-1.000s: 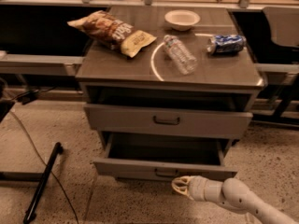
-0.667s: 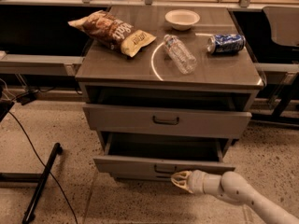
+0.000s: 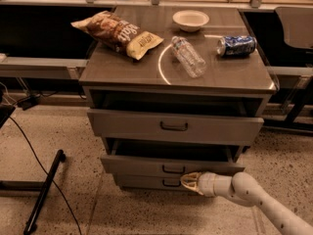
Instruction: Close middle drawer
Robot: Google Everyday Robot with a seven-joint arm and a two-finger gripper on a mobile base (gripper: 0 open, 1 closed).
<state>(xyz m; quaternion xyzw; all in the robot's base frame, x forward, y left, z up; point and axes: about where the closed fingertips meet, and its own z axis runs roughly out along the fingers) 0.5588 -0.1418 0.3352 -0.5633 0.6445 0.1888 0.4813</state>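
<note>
The middle drawer (image 3: 142, 164) is the second grey front of the cabinet, with a small dark bar handle (image 3: 173, 169). It stands out a little from the cabinet, with a dark gap above it. My gripper (image 3: 187, 180) is low at the front right. Its pale tip rests against the lower edge of the middle drawer's front, just right of the handle, and its fingers are together with nothing in them. The top drawer (image 3: 132, 124) is pulled out further. The lowest drawer (image 3: 142, 182) sits just under the middle one.
On the cabinet top (image 3: 112, 65) lie a chip bag (image 3: 117, 33), a white bowl (image 3: 190, 19), a clear plastic bottle (image 3: 188, 56) and a blue can (image 3: 236, 45). A black pole and cable (image 3: 44, 190) lie on the floor to the left. Dark benches stand on both sides.
The middle drawer has slid in towards the cabinet. My gripper has moved forward with it, staying against its front. The lowest drawer's front now shows below.
</note>
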